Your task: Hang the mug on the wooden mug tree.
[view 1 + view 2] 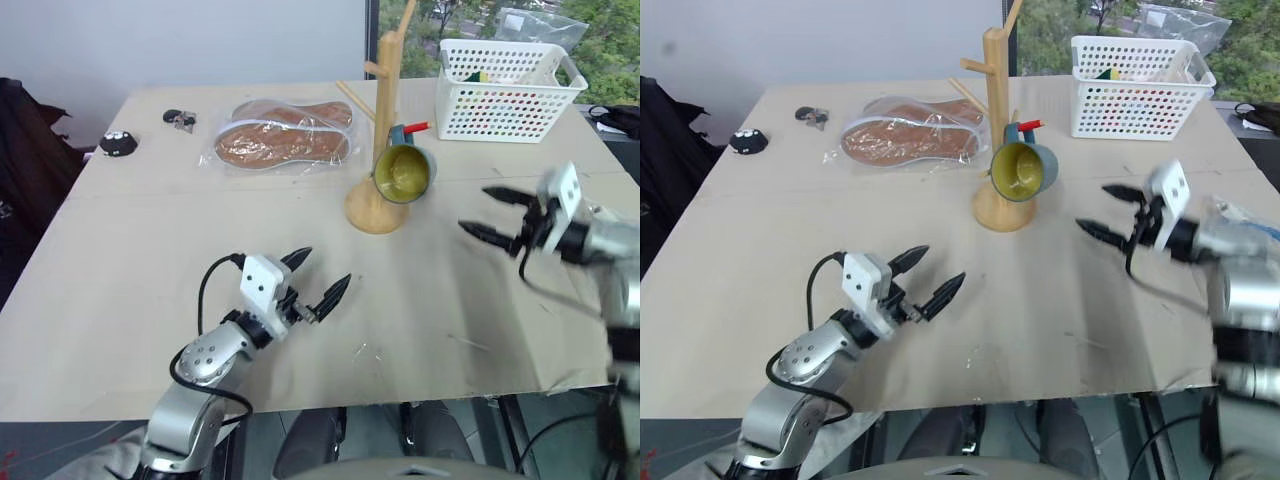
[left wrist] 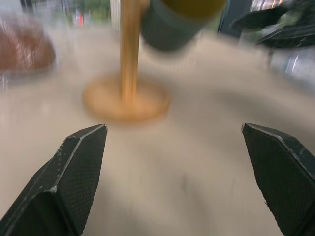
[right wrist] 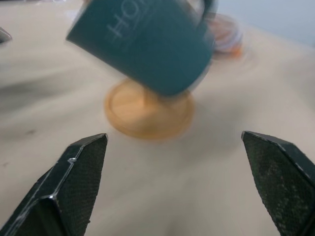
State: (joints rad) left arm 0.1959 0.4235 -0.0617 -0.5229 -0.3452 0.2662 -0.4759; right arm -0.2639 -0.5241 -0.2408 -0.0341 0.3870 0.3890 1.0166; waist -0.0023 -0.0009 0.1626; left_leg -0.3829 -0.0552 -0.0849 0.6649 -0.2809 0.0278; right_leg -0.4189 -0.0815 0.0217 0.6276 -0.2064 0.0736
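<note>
Low in the frame, the left tool is hovering over the table with jaws spread wide and nothing between them; at mid right the right tool is likewise gaping empty, apart from the mug. That one mug is hanging tilted by its handle on a low peg of the single tree, centre top, so the hanging looks finished. Behind are lying one bagged pair of insoles and one basket.

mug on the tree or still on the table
On the tree: the mug hangs tilted on the wooden mug tree, its yellow mouth facing outward, above the round base. Both pincers are open and apart from it.
</note>
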